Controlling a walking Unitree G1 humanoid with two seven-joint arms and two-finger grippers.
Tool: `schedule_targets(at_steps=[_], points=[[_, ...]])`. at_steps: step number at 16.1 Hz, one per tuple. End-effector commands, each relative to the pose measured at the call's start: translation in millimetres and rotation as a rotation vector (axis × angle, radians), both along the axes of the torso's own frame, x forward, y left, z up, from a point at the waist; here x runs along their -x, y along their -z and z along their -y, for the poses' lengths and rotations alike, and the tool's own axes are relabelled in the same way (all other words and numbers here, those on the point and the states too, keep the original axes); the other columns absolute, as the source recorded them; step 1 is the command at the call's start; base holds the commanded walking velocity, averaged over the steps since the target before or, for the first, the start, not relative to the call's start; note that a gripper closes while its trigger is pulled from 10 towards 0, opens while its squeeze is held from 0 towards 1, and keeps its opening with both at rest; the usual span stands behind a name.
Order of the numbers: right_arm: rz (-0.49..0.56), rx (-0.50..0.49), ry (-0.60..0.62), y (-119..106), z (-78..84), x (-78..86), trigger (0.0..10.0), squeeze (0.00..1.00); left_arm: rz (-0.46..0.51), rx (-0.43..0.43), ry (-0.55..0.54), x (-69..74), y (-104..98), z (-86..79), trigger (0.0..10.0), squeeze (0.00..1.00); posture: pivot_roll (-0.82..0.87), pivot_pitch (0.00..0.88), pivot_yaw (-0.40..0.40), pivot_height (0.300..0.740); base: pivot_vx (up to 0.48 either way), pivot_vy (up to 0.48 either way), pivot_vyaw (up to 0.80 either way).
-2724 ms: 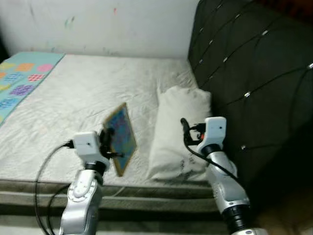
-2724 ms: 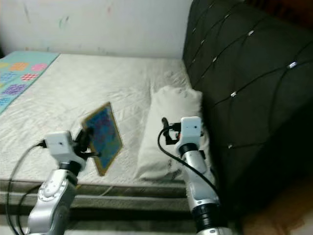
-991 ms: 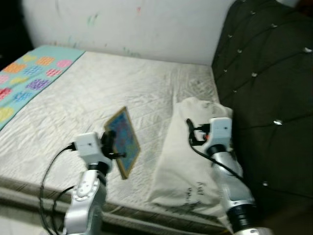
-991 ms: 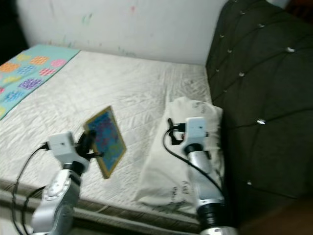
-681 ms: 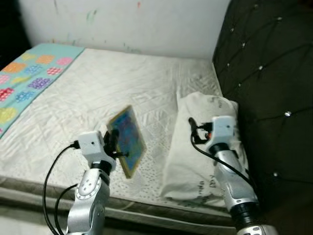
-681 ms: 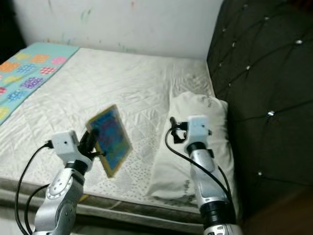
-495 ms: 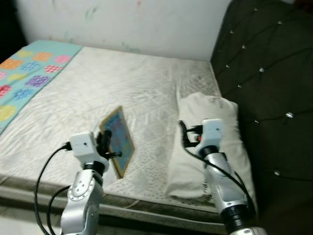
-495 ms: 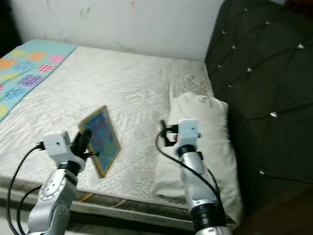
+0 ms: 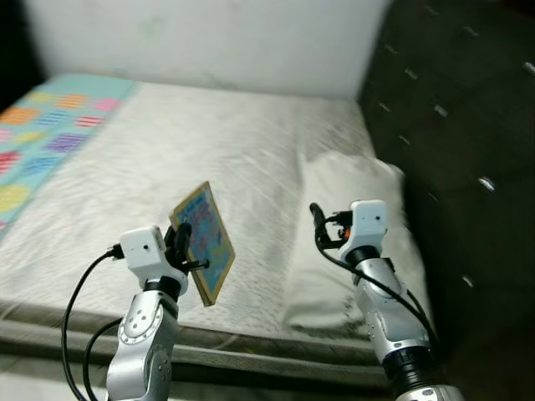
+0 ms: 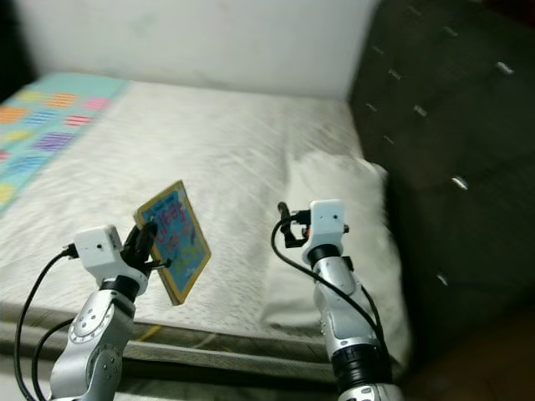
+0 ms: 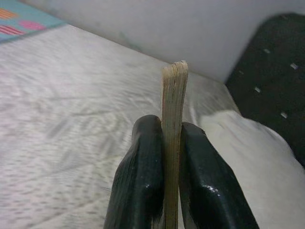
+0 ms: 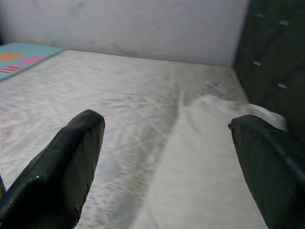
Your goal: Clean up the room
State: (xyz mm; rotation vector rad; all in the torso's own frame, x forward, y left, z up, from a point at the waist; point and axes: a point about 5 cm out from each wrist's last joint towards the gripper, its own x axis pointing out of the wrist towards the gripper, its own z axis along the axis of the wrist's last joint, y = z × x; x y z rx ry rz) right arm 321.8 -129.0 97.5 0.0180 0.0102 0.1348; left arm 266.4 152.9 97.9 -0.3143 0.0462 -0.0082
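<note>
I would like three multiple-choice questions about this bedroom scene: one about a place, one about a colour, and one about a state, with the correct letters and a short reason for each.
1. Where does the white pillow lie?
A. beside the dark headboard
B. on the floor
C. on the patterned blanket

2. What is the blanket's base colour?
A. red
B. turquoise
C. black

3. What state is the right hand in?
A. shut on the pillow
C. open and empty
B. shut on the board

Answers: 1 A, the pillow lies against the headboard side of the mattress; 2 B, turquoise shows between the coloured patches; 3 C, its fingers stand wide apart, while the left hand clamps the colourful board.
</note>
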Motion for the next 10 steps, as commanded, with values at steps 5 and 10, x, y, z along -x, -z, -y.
schedule_targets(at_steps=[5, 10], points=[[-0.006, 0.000, 0.010, -0.9, 4.9, -0.7, 10.0, 0.00, 0.035, -0.009, 0.005, -2.4, -9.2, 3.0, 10.0, 0.00, -0.07, 0.000, -0.024, 0.740, 0.000, 0.000, -0.80], [-0.008, 0.005, 0.010, 0.1, 6.2, 0.1, 10.0, 0.00, 0.024, -0.010, -0.012, -1.6, -7.6, 1.5, 10.0, 0.00, -0.07, 0.000, -0.024, 0.740, 0.000, 0.000, -0.80]])
